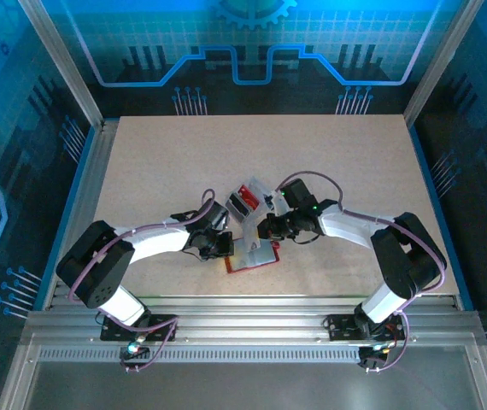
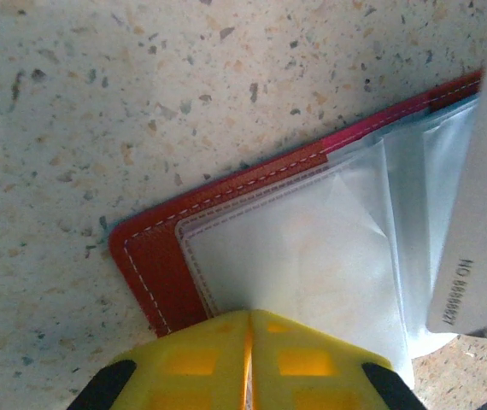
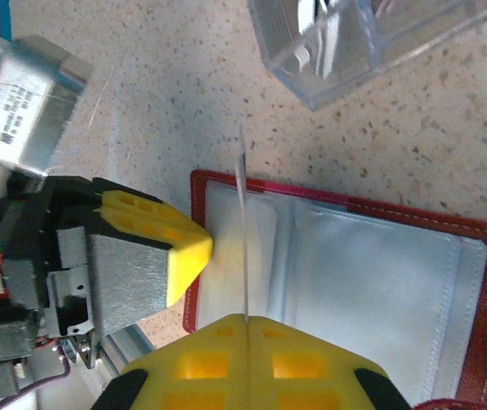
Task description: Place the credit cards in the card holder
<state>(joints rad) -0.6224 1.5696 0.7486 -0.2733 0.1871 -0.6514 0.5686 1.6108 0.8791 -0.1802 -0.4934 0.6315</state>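
Card holder (image 2: pixel 154 256) lies open, sleeves up. Its sleeve edge is pinned by left gripper (image 2: pixel 249 316), fingers together, presumably for steadying. A pale credit card (image 2: pixel 470 188) is clamped edgewise above it by right gripper (image 3: pixel 246 323), for insertion.

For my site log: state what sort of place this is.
Probably a robot lab cell: a left arm and right arm bolted to a metal rail, a speckled table, blue-lit walls around it.

top external high, looks down on table (image 1: pixel 158 171) — wrist views close, share card holder (image 2: pixel 154 256)
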